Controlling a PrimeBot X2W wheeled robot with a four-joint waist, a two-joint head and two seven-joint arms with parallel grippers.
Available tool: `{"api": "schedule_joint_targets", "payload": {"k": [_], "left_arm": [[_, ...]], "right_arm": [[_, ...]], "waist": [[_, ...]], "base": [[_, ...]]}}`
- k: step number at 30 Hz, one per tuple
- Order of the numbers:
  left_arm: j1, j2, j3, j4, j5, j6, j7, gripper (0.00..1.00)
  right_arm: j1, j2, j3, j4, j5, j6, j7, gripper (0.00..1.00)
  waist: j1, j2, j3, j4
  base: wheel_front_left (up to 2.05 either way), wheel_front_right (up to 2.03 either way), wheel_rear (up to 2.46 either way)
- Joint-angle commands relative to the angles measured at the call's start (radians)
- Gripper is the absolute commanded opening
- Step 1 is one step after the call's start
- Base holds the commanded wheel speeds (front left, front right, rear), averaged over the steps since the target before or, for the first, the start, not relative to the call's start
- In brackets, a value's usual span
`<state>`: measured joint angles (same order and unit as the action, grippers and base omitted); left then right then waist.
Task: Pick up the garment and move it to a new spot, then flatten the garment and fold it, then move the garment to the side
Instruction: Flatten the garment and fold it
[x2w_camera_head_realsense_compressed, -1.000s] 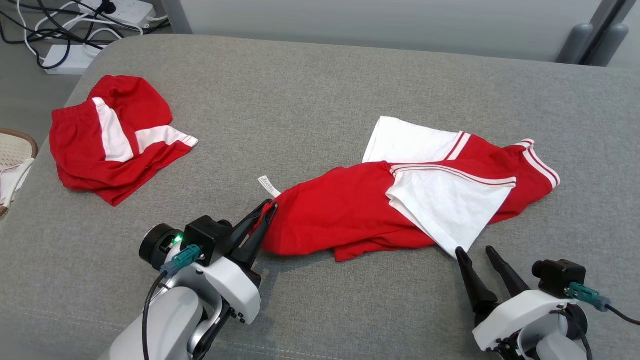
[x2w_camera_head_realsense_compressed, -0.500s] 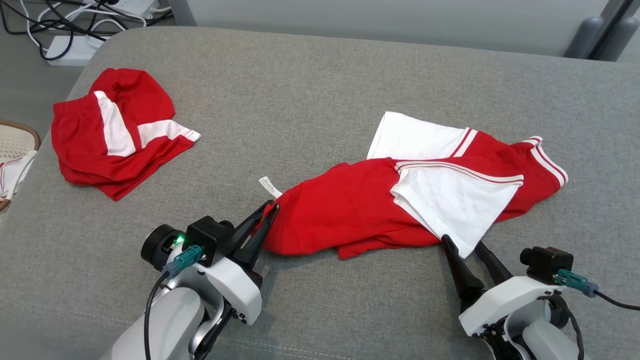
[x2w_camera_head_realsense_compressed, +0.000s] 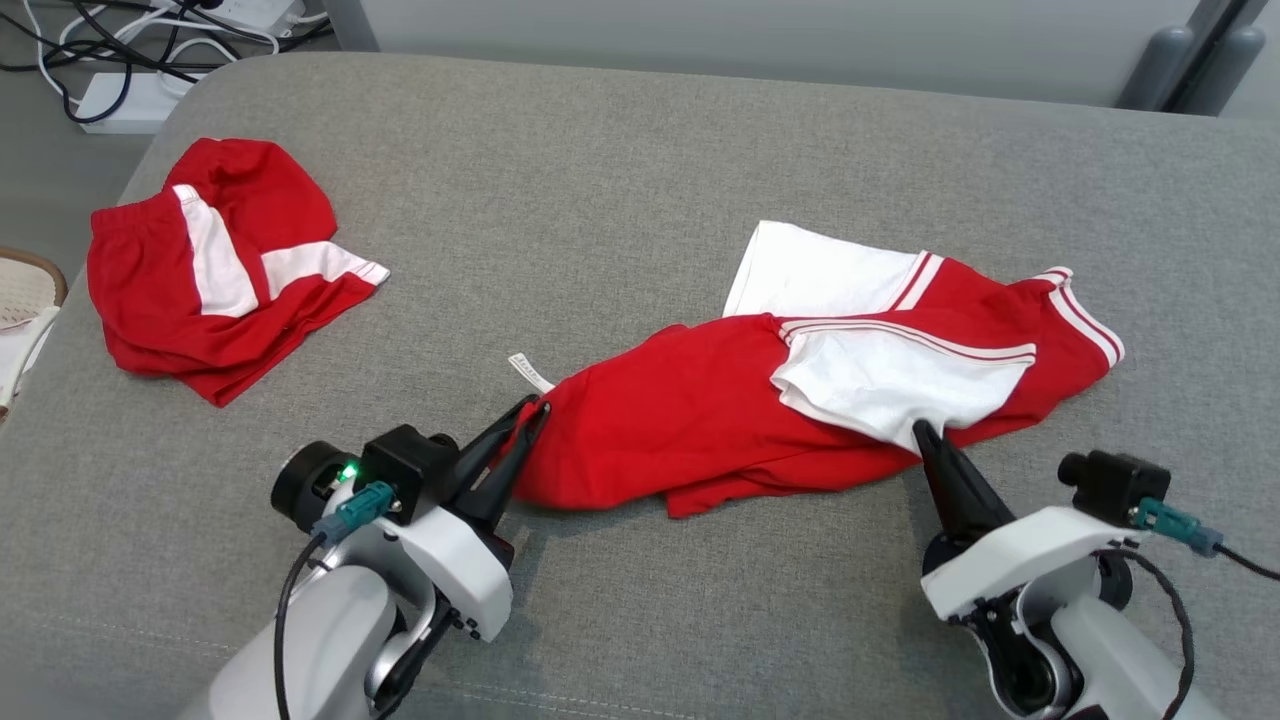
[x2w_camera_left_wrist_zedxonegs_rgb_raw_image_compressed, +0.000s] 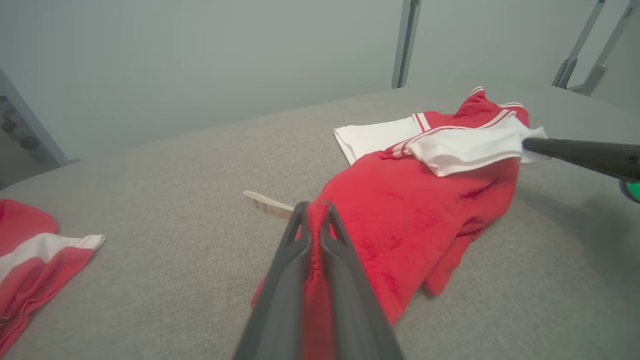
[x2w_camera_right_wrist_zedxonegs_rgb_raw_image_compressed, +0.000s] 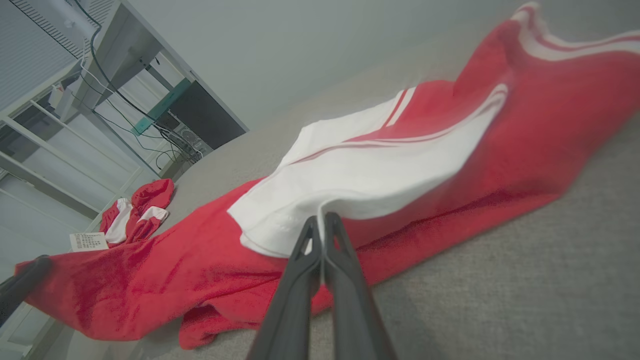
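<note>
Lying right of centre on the grey fabric surface (x2w_camera_head_realsense_compressed: 640, 180), the crumpled red-and-white cloth garment (x2w_camera_head_realsense_compressed: 680, 420) is clamped at its left end by the left gripper (x2w_camera_head_realsense_compressed: 535, 410), its near white corner by the right gripper (x2w_camera_head_realsense_compressed: 922, 432).

Red-and-white shorts (x2w_camera_head_realsense_compressed: 215, 265) lie bunched on the grey cushion (x2w_camera_head_realsense_compressed: 600, 180).

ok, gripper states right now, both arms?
Left gripper: closed, pinching the garment at its red edge.
Right gripper: closed, pinching the garment's white flap.
</note>
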<state>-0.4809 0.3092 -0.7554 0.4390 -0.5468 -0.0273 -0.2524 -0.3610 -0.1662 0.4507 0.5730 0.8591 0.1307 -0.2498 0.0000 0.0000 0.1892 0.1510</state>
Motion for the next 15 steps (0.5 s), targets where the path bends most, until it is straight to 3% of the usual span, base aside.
{"api": "schedule_joint_targets", "payload": {"k": [1, 8, 9, 15], "left_arm": [[-0.071, 0.048, 0.050, -0.015, -0.007, -0.014, 0.001, 0.00], [-0.265, 0.133, 0.053, -0.006, -0.010, -0.082, 0.088, 0.00], [-0.349, 0.151, 0.030, 0.015, -0.014, -0.096, 0.131, 0.00], [-0.537, 0.174, -0.056, 0.088, -0.089, -0.103, 0.186, 0.00]], "right_arm": [[-0.042, -0.014, 0.010, -0.058, 0.017, 0.000, -0.012, 0.00], [-0.231, -0.100, 0.005, -0.144, 0.025, 0.000, 0.023, 0.00], [-0.317, -0.121, 0.003, -0.139, 0.016, 0.000, 0.046, 0.00], [-0.535, -0.111, -0.003, -0.037, 0.003, 0.000, 0.092, 0.00]], "waist": [[0.0000, 0.0000, -0.007, -0.007], [0.0000, 0.0000, -0.015, -0.038], [0.0000, 0.0000, -0.010, -0.052], [0.0000, 0.0000, 0.009, -0.094]], "base": [[0.00, 0.00, 0.00], [0.00, 0.00, 0.00], [0.00, 0.00, 0.00], [0.00, 0.00, 0.00]]}}
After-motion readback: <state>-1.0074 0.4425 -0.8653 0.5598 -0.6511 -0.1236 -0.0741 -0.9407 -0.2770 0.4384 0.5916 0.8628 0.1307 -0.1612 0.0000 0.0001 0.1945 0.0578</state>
